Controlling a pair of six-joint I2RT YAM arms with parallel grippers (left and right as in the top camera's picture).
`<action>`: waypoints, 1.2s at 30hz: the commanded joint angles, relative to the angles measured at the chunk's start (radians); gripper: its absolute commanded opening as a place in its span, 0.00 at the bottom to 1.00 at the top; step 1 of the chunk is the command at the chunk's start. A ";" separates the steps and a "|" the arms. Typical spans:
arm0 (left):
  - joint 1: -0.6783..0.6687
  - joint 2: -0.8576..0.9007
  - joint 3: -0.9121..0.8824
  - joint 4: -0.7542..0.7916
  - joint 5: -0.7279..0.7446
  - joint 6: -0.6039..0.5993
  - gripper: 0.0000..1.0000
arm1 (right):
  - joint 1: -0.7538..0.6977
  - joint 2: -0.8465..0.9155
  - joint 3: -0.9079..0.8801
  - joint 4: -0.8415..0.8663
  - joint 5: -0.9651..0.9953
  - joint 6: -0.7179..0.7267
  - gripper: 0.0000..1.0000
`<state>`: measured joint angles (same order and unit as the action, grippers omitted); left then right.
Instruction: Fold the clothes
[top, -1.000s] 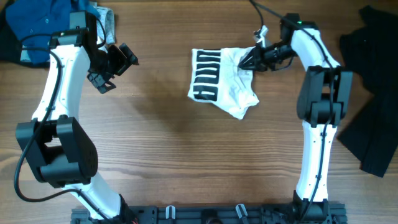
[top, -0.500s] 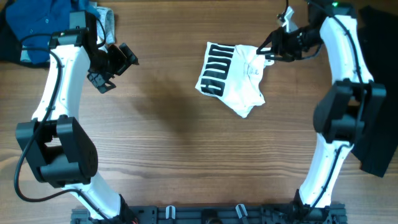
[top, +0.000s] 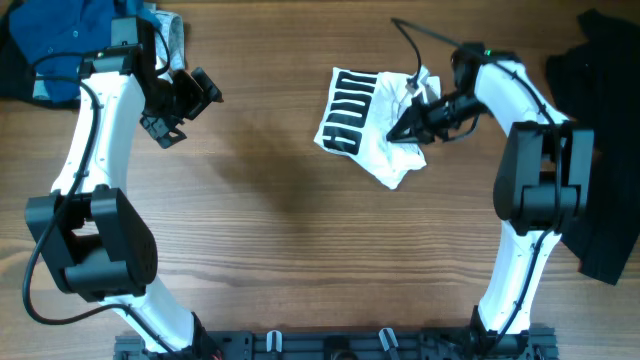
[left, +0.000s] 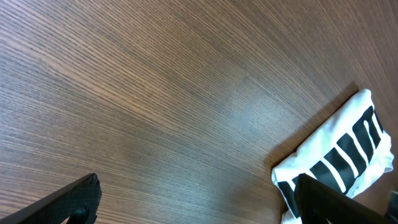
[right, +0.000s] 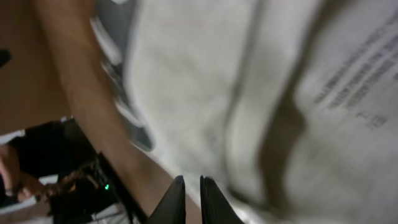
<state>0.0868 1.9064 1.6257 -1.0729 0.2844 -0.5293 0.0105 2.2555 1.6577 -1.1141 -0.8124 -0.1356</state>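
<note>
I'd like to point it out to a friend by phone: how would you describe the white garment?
On the wooden table, look at the far half, a little right of the middle. A crumpled white T-shirt lies there. Unlike the blue garment and grey garment in the far left corner and the black garment at the right edge, it carries bold black striped lettering.

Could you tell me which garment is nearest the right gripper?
The white T-shirt with black lettering: the right gripper is right over it. The blue garment and grey cloth lie in the far left corner, the black garment at the right edge.
</note>
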 joint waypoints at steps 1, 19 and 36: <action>0.000 0.011 -0.005 0.002 -0.009 0.002 1.00 | -0.035 0.013 -0.066 0.031 0.121 0.106 0.13; -0.016 0.011 -0.005 0.054 0.059 0.021 1.00 | -0.077 -0.189 0.217 -0.140 0.558 0.351 0.59; -0.300 0.292 -0.005 0.596 0.471 0.072 1.00 | -0.077 -0.258 0.223 -0.045 0.464 0.292 0.98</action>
<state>-0.1661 2.1330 1.6253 -0.5533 0.6544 -0.4511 -0.0647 1.9881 1.8801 -1.1622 -0.3229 0.1902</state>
